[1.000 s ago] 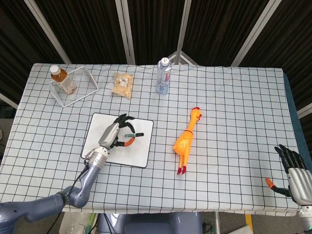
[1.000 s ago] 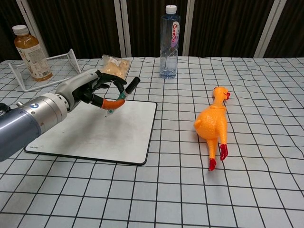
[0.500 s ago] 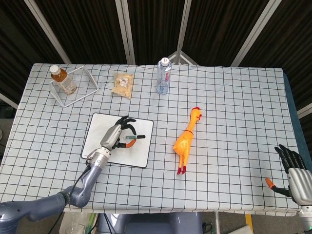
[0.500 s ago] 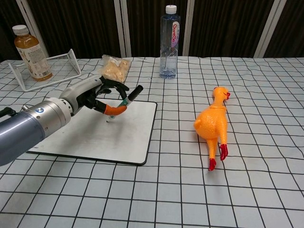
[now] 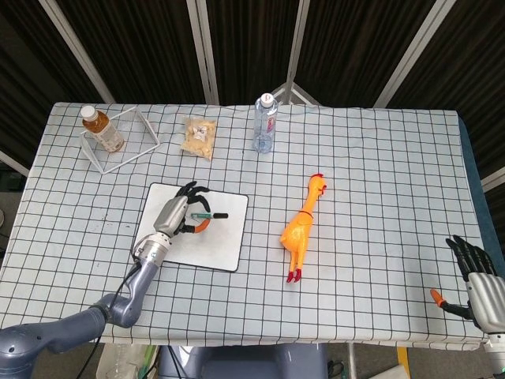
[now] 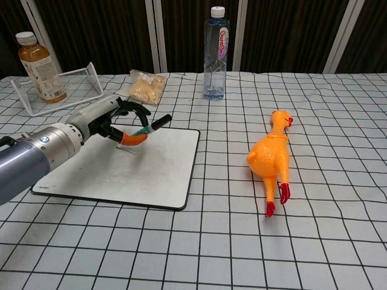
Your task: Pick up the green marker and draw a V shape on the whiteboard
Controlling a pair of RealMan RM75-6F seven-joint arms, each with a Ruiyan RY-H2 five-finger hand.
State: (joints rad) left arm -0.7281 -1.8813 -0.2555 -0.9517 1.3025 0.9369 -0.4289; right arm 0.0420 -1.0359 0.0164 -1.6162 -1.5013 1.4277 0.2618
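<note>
My left hand [image 5: 175,216] [image 6: 107,122] holds the green marker [image 5: 207,215] [image 6: 148,127] over the upper left part of the whiteboard [image 5: 217,253] [image 6: 157,175]. The marker's black cap end points right and its tip points down-left at the board. A short dark stroke [image 6: 125,148] shows on the board just below the hand. My right hand [image 5: 477,272] hangs at the table's near right corner with its fingers spread and nothing in it; the chest view does not show it.
A rubber chicken [image 5: 303,225] [image 6: 271,157] lies right of the board. A water bottle [image 5: 265,122] [image 6: 216,53], a snack bag [image 5: 198,137] [image 6: 145,87], and a wire rack [image 5: 126,138] [image 6: 72,81] with a tea bottle [image 5: 101,129] [image 6: 39,58] stand along the back.
My left hand has slid left across the whiteboard with the marker, which now lies flatter. A short stroke now shows on the board. The right hand has not moved.
</note>
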